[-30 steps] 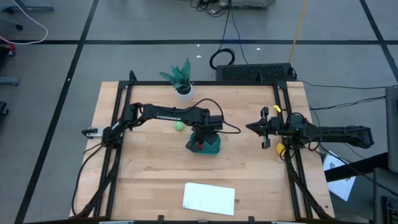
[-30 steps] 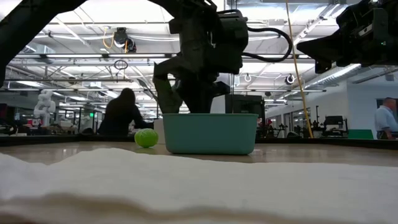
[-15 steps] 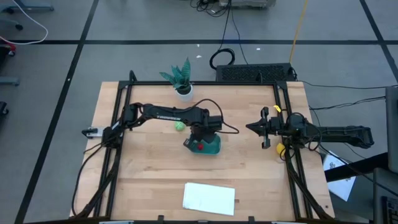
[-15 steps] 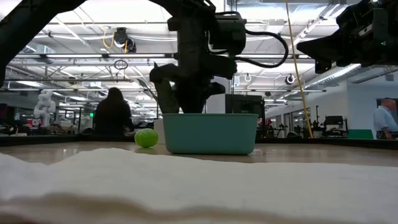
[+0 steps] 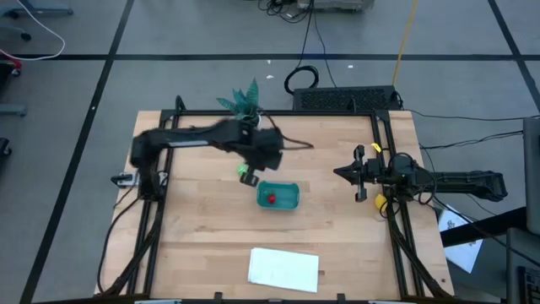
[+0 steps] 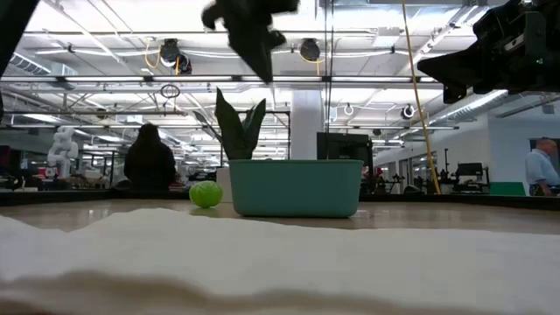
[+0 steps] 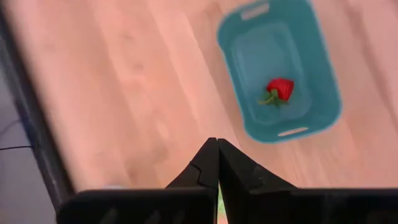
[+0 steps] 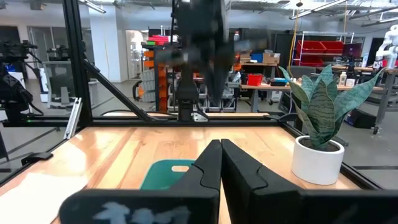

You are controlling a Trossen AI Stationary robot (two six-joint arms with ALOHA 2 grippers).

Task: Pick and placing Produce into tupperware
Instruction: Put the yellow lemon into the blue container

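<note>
Strawberry (image 5: 271,199) sits inside teal tupperware (image 5: 291,203), frame centre of high view. Green ball (image 5: 247,179) lies just up-left of it on the wood, right below L gripper (image 5: 246,171), fingers together, empty. L arm clearly nearer. R gripper (image 5: 348,174) pinched shut, parked mid-right.

Even, bright overhead light falls on the counter (image 5: 211,219), and shadows there are soft and short. In the high view the left arm (image 5: 211,139) is smeared by motion blur, while the right arm (image 5: 447,181) is sharp. In the low view ceiling lamps (image 6: 105,87) glare behind the teal tupperware (image 6: 296,187); the arms above it are dark silhouettes, and the white sheet (image 6: 262,262) in front of it is out of focus. The left wrist view is soft throughout.
</note>
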